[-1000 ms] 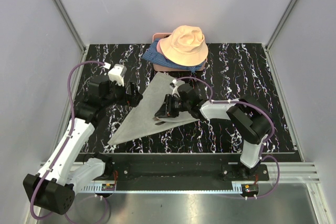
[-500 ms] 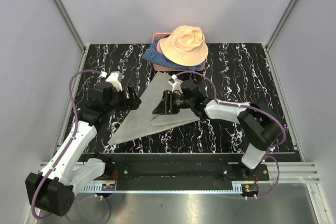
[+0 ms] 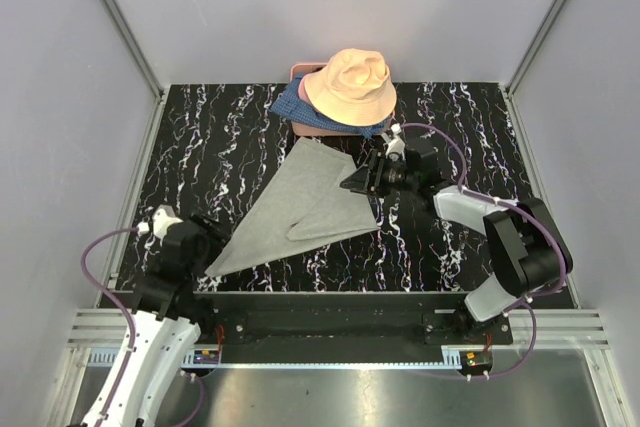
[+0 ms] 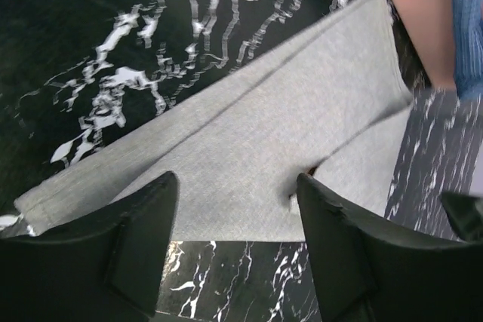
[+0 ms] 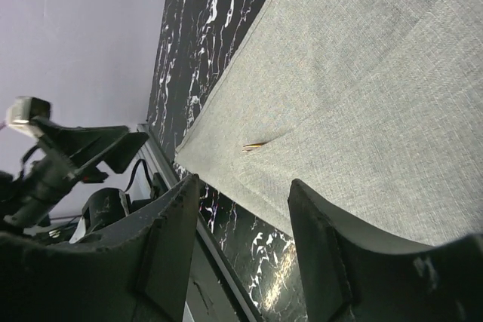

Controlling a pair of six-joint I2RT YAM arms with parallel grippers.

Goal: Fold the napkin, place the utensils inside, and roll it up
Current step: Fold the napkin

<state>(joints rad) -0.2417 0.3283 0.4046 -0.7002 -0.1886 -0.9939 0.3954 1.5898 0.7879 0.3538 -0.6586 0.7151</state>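
Observation:
The light-grey napkin (image 3: 300, 205) lies flat on the black marbled table (image 3: 470, 127), folded into a long triangle with a flap laid over its right half. Of the utensils only a copper tip (image 5: 254, 145) pokes out from under the flap's edge; the rest is hidden inside the fold. My left gripper (image 3: 205, 239) hovers open near the napkin's near-left tip, with nothing between its fingers (image 4: 143, 239). My right gripper (image 3: 362, 179) is open beside the napkin's right corner, holding nothing, and looks across the cloth (image 5: 362, 73).
A peach bucket hat (image 3: 350, 85) rests on blue patterned fabric (image 3: 292, 103) at the table's back edge, just beyond the napkin's far corner. Grey walls enclose the sides. A black rail (image 3: 320, 312) runs along the near edge.
My left arm has drawn back from the napkin's left edge to the near-left corner, jaws narrowing. My right gripper opened and slid off the cloth to the right, leaving the flap lying flat.

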